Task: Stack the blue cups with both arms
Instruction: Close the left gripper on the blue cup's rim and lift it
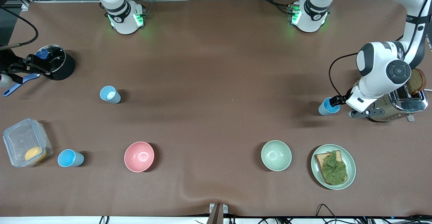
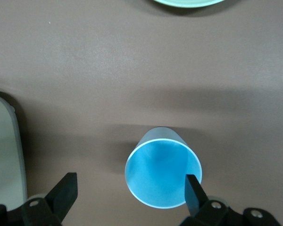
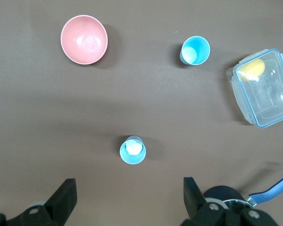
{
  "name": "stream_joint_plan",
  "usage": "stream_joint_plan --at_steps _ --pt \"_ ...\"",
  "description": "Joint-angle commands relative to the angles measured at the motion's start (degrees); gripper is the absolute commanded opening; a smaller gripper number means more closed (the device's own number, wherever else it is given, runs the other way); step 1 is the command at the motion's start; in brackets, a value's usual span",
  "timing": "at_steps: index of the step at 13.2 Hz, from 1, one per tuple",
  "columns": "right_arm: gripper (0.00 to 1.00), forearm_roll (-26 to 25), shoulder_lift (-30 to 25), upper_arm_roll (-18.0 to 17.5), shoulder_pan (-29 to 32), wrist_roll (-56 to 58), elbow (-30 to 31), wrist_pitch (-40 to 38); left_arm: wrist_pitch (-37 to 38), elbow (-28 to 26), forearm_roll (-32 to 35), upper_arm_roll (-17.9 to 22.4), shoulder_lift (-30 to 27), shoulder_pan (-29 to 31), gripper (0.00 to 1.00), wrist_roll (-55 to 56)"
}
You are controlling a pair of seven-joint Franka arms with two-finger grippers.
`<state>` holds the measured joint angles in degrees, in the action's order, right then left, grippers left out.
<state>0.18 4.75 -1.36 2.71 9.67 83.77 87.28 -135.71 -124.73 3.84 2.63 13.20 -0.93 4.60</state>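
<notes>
Three blue cups stand upright on the brown table. A bright blue cup (image 1: 328, 106) stands next to the toaster at the left arm's end. My left gripper (image 1: 338, 99) is open and low over this cup. In the left wrist view the cup (image 2: 162, 174) sits off-centre between the fingers, with one fingertip (image 2: 192, 190) at its rim. A pale blue cup (image 1: 110, 94) and a sky-blue cup (image 1: 70, 158) stand at the right arm's end. My right gripper (image 1: 32, 68) hangs open and empty high over the black pot. Its wrist view (image 3: 129, 197) shows both cups (image 3: 132, 149) (image 3: 195, 50).
A toaster (image 1: 406, 103) holding a bread slice stands beside the left gripper. Nearer the front camera are a plate (image 1: 351, 170) with topped toast, a pale green bowl (image 1: 276, 155) and a pink bowl (image 1: 139, 156). A clear container (image 1: 25, 143) and a black lidded pot (image 1: 60, 65) are at the right arm's end.
</notes>
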Motion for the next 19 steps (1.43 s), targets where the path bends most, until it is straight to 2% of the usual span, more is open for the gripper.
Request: stream_joint_plan --at_steps 1,12,13,14,15,17,19 --pt "1.00 -0.27 -0.97 -0.05 0.11 -0.17 0.52 0.00 -2.10 -0.77 1.34 -0.52 0.68 1.28 1.00 -0.56" --pt "1.00 -0.10 -0.88 0.22 0.46 -0.18 0.61 -0.09 -2.63 -0.69 0.82 -0.61 3.76 1.55 1.00 -0.56" --pt "1.00 -0.10 -0.88 0.22 0.54 -0.17 0.61 -0.09 -2.89 -0.69 0.81 -0.61 3.76 1.55 0.95 -0.56" --pt "1.00 -0.10 -0.88 0.22 0.54 -0.26 0.61 -0.09 -2.98 -0.69 0.81 -0.61 3.85 1.55 0.82 -0.56" --pt "1.00 -0.10 -0.88 0.22 0.46 -0.26 0.61 -0.27 -2.98 -0.69 0.81 -0.61 3.85 1.55 0.61 -0.65" --pt "1.00 -0.10 -0.88 0.22 0.46 -0.26 0.61 -0.35 -2.98 -0.60 0.81 -0.61 4.20 1.55 0.36 -0.56" --pt "1.00 -0.01 -0.97 0.13 0.28 -0.26 0.61 -0.53 -2.98 -0.60 0.81 -0.61 4.20 1.55 0.29 -0.56"
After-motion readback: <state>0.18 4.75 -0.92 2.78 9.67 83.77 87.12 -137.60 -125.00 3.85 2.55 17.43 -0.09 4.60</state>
